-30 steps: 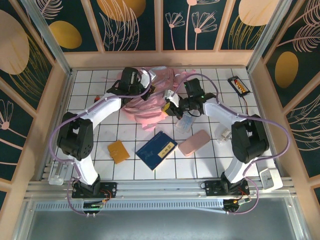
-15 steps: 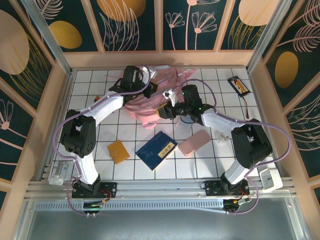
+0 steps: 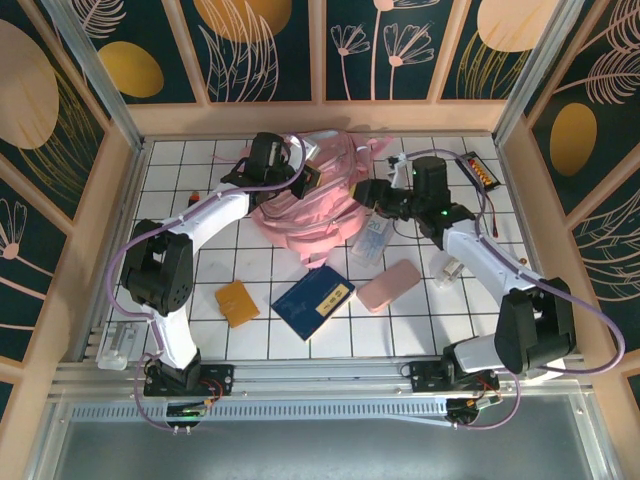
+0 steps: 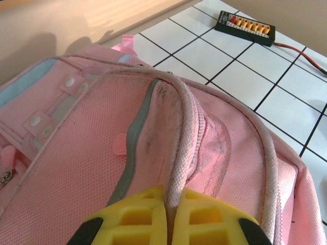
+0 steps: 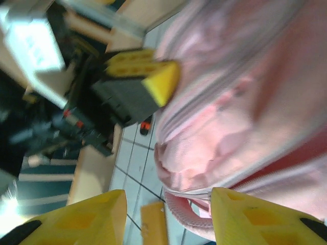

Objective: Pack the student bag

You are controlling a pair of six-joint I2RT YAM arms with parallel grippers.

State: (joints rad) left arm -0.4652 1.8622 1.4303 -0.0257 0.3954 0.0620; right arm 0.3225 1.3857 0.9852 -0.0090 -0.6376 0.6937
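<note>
The left fingers (image 4: 204,217) are pinching the thin rim of the student bag (image 4: 76,153) – it could be slipping free, collapsing the opening; the right fingers (image 5: 255,214) are hanging spread, empty.

student bag (image 5: 230,117) motion-blurred, right end effector (image 5: 166,209) cropped by bottom edge

From high at the six o'clock edge, the top camera looks down over the whole table (image 3: 420,330). The left wrist camera sits close over the student bag (image 4: 76,168), facing two o'clock. The right wrist camera, equally close, faces nine. All three share the bag.
</note>
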